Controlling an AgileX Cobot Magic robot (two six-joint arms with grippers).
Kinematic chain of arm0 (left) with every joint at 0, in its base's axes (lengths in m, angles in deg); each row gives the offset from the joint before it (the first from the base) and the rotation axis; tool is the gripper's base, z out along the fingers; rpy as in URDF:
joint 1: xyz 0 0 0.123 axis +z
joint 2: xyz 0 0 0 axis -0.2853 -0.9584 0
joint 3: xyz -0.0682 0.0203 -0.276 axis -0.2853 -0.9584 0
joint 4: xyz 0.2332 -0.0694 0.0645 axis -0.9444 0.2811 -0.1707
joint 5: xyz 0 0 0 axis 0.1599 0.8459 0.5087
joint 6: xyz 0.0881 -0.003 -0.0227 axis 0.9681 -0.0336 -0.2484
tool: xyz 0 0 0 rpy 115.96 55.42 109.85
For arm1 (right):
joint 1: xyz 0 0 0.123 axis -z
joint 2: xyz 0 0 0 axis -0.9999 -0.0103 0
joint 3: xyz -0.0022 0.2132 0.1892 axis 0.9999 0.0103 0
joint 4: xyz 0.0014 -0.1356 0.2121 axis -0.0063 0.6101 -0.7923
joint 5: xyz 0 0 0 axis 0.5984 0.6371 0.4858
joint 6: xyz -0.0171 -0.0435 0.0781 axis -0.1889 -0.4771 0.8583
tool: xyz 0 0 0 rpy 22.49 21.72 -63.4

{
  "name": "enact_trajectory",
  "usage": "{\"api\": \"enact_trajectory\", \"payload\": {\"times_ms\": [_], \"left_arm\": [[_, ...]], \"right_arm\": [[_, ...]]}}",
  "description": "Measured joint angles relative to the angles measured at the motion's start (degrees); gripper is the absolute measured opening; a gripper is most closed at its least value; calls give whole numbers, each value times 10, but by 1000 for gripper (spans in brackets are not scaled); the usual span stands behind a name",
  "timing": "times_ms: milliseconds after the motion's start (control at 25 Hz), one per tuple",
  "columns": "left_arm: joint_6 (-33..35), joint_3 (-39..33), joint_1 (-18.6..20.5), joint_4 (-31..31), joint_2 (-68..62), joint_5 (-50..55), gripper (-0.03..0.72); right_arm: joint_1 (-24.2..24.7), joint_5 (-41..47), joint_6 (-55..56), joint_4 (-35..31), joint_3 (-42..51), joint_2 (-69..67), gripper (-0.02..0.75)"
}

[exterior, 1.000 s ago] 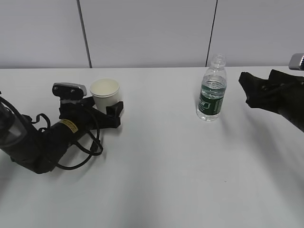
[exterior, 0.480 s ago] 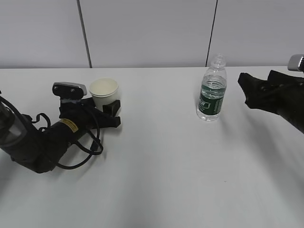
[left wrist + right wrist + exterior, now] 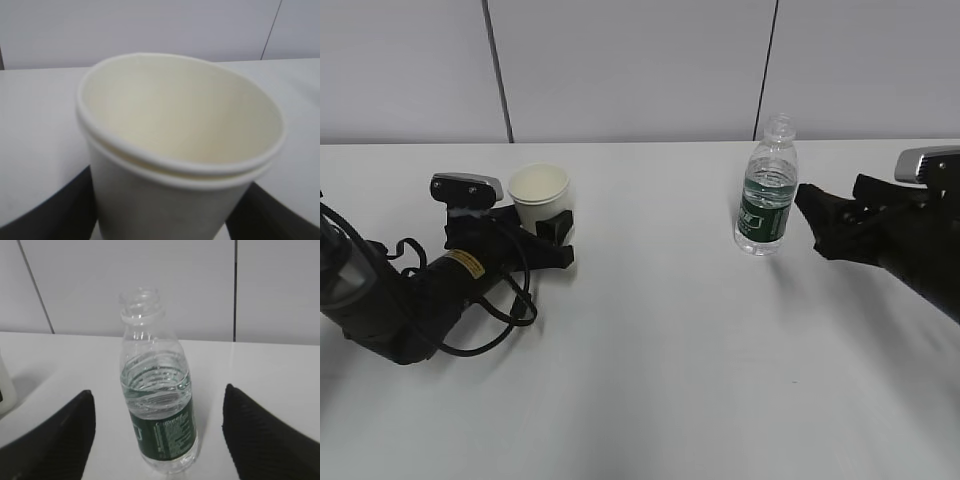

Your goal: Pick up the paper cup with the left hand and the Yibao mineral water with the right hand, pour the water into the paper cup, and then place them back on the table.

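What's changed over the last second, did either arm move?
The right hand moved left toward the Yibao mineral water, jaws open and not yet touching it. The left hand closed its jaws in on the paper cup. Cup and bottle stayed standing where they were on the table.

a pale grey panelled wall (image 3: 630,70) runs behind, split by two dark vertical seams (image 3: 498,70). soft, even light falls from above, leaving faint blurred shadows below.
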Motion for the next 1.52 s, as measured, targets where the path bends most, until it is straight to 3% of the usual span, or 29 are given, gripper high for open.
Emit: {"api": "enact_trajectory", "payload": {"times_ms": [280, 1520], "left_arm": [[0, 0, 0, 0, 0, 0, 454], [0, 0, 0, 0, 0, 0, 452]], "right_arm": [[0, -5, 5, 15, -8, -49, 606], [0, 25, 9, 65, -212, -203, 608]]}}
